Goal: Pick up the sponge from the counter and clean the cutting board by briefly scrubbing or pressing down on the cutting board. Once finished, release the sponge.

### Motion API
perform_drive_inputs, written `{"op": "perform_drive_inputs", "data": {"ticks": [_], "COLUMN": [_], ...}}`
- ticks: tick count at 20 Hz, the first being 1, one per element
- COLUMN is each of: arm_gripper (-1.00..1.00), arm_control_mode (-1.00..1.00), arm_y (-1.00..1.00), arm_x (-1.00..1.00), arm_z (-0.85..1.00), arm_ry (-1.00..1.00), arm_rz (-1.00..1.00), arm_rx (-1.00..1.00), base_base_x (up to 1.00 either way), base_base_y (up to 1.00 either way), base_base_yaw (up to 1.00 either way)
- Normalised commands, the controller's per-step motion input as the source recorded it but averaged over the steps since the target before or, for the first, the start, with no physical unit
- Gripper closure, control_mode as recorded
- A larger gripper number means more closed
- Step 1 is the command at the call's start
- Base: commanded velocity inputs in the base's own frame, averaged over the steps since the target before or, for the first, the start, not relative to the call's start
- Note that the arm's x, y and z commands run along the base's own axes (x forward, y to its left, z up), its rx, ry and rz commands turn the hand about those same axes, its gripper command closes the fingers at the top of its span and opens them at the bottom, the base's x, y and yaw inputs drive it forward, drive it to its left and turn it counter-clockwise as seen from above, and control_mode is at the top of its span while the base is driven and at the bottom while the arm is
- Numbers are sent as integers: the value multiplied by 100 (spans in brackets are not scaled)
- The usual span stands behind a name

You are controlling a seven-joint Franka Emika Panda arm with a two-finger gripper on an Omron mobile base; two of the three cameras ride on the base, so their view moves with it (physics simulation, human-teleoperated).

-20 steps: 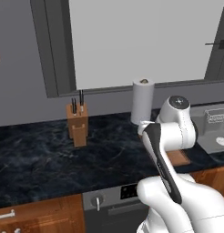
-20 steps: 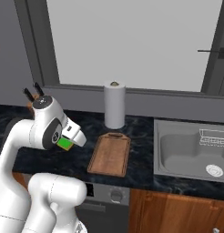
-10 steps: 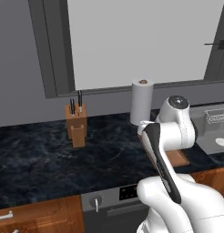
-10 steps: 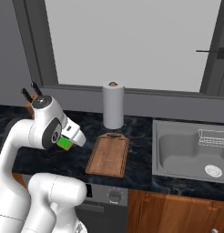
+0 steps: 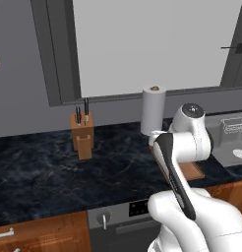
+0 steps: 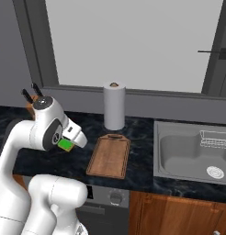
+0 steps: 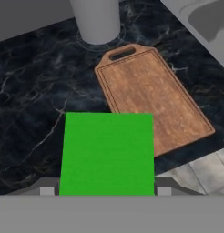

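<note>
One end effector [image 6: 72, 143] pinches the sponge [image 7: 107, 154] (hand view shows cutting board [image 7: 152, 102] beyond)

Cutting board [image 7: 155, 100] top bare; paper-towel roll [image 7: 96, 18] behind.

In the hand view, the bright green rectangular sponge [image 7: 107, 154] is cut off at its lower edge, so its yellow layer cannot be made out, but the gripper fingertips beside it can. In the left base view, the white arm hides most of the flat reddish-brown wooden cutting board [image 5: 192, 171], leaving 1 corner visible. In the right base view, the arm covers most of the tan wooden knife block [image 6: 31, 102], and the grey steel sink [image 6: 188, 153] runs past the right edge.
</note>
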Motion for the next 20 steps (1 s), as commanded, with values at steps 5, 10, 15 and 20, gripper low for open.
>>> {"op": "perform_drive_inputs", "data": {"ticks": [5, 10, 15, 20], "arm_gripper": [100, 100, 100, 100], "arm_control_mode": [-100, -100, -100, -100], "arm_y": [-53, -28, 1, 0], "arm_x": [22, 38, 42, 1], "arm_z": [-14, -39, -43, -43], "arm_ry": [7, 18, 17, 4], "arm_rz": [3, 1, 0, 0], "arm_rx": [0, 0, 0, 2], "base_base_x": [0, 0, 0, 0], "base_base_y": [0, 0, 0, 0], "base_base_yaw": [0, 0, 0, 0]}}
